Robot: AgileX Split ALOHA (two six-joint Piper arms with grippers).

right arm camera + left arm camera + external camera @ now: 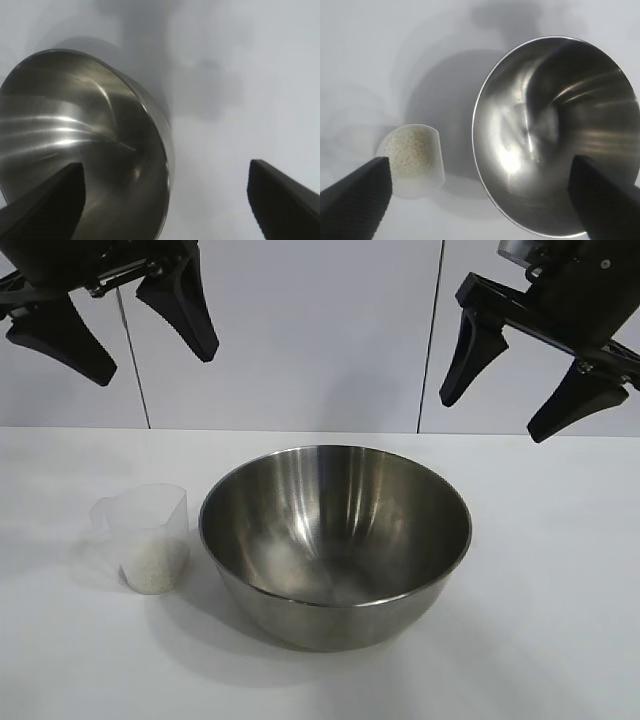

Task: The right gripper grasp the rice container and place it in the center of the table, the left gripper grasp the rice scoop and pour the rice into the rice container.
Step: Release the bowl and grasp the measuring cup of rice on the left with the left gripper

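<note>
The rice container [335, 540], a large shiny steel bowl, stands on the white table [560, 570] near its middle. It also shows in the left wrist view [555, 135] and the right wrist view [80, 135]. The rice scoop [148, 537], a clear plastic cup with rice [155, 565] in its bottom, stands just left of the bowl; it also shows in the left wrist view [412, 157]. My left gripper [115, 335] hangs open and empty high above the scoop. My right gripper [495, 400] hangs open and empty high above the bowl's right side.
A white panelled wall [310, 330] rises behind the table. Bare tabletop lies to the right of the bowl and in front of it.
</note>
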